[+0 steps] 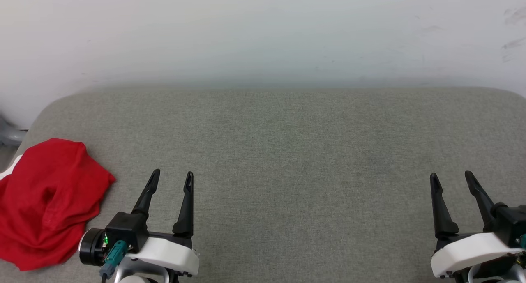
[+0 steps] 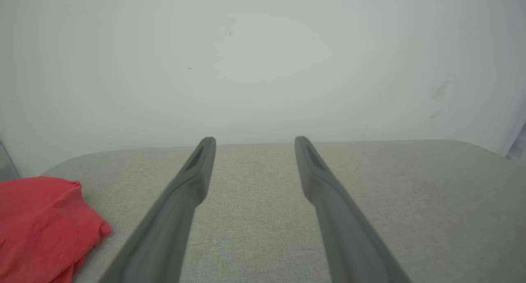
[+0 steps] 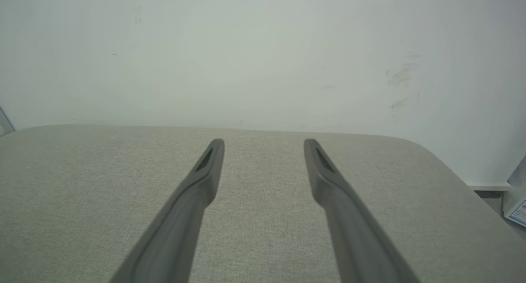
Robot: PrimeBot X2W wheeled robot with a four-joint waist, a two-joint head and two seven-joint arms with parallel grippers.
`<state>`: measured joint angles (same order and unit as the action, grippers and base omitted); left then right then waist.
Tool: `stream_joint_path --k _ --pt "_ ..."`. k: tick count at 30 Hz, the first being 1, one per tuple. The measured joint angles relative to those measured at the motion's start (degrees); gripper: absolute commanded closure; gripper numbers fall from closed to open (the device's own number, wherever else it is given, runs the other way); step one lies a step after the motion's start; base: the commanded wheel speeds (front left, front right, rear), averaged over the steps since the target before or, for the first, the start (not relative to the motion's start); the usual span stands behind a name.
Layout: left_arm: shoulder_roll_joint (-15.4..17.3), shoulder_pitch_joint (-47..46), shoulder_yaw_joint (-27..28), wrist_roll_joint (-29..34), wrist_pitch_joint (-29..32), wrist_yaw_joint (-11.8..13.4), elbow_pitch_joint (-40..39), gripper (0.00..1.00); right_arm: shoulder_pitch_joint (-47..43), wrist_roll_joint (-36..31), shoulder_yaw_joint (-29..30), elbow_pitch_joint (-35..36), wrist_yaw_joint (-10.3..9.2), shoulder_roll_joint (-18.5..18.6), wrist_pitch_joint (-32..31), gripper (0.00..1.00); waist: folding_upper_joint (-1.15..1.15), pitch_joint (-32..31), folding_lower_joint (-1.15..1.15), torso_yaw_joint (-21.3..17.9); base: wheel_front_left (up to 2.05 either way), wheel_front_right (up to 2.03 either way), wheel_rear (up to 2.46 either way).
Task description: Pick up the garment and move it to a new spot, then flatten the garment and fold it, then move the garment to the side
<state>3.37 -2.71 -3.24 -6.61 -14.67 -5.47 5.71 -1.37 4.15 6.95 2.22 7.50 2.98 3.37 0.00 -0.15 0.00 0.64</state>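
I'm looking across a grey, coarse-woven surface (image 1: 287,151) with rounded far corners, a scuffed white wall (image 1: 263,28) rising behind it. The left gripper (image 1: 172,174) and right gripper (image 1: 450,175) are hovering with jaws spread, empty. The garment (image 1: 49,201) is lying crumpled at the near left, just beside the left gripper: soft red cloth, with a white sliver at its left.

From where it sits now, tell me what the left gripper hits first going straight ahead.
Probably the white wall, near the far edge of the padded surface; depth is unclear. The left gripper, open, aims right of the garment, over bare fabric.
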Motion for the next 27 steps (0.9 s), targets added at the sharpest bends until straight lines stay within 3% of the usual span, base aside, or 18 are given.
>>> stream_joint_path --k 11,27 --pt "-0.2 -1.1 0.5 0.3 -0.4 -0.1 0.9 0.00 0.0 -0.4 -0.3 0.1 0.00 0.0 0.7 0.00 0.00 0.3 0.00 3.4 0.00 0.00 0.00" --pt "-0.4 -3.4 0.1 -0.9 -0.4 0.5 2.8 0.00 1.2 -0.7 -4.6 -0.2 0.01 -0.1 1.1 0.00 0.00 1.4 0.00 16.8 0.00 0.00 0.00"
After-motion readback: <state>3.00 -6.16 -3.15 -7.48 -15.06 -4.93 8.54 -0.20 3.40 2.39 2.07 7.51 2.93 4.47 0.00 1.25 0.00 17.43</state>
